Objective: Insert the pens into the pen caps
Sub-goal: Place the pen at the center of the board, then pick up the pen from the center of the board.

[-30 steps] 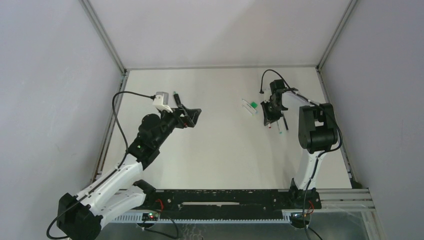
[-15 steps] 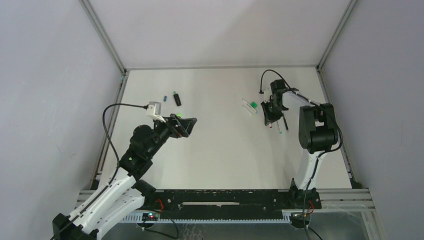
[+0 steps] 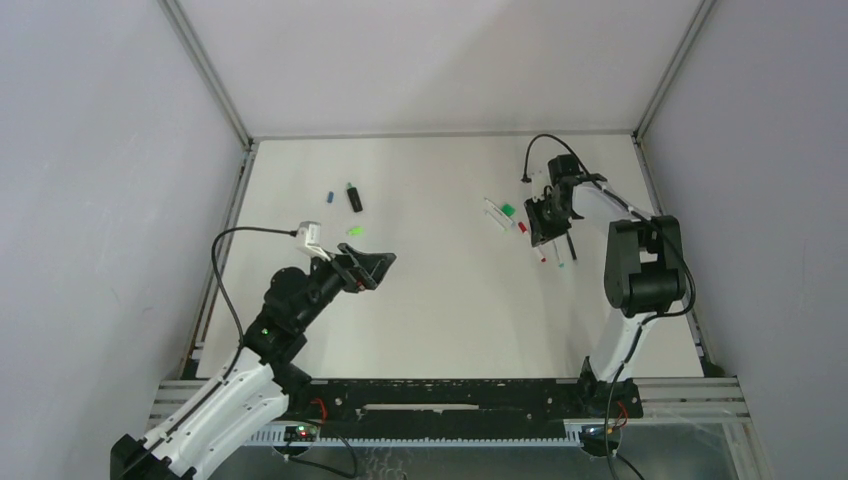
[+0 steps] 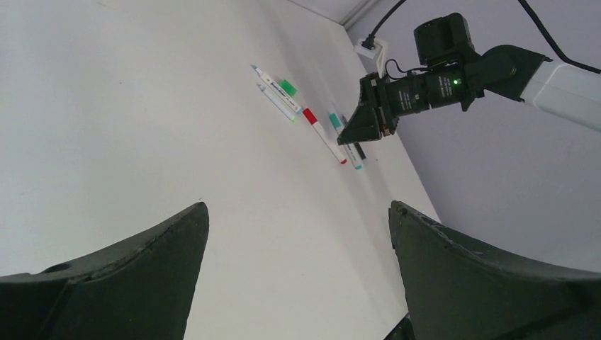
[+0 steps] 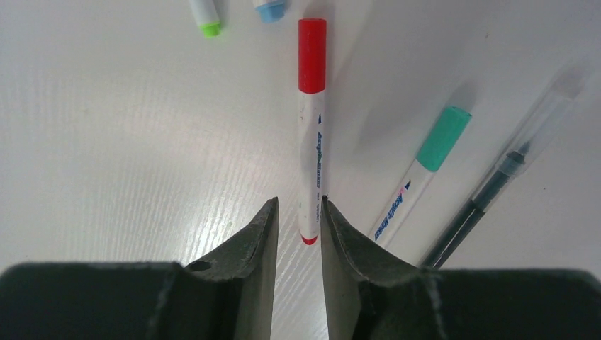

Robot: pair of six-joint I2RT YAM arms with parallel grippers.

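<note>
White table carries everything. Right gripper sits low over the far-right pen cluster, jaws a narrow gap apart, nothing clamped. Red-capped white-barrel pen lies flat on the table, with its red rear end showing in the gap between the fingertips. Can't tell whether it touches a finger. Right of it is the teal-capped white pen, then the thin dark pen with clear cap, both flat and angled. Beyond the red cap are the ends of two more white pens, the bright-green-tipped pen and the blue-tipped pen. Small green cap lies just beside those two in the top view.

Left gripper is off the table at left-centre, jaws spread wide and empty, well apart from every pen and cap.

Far-left group: small blue cap, thick black marker with teal end just right of it, and bright green cap nearer, none touching.
</note>
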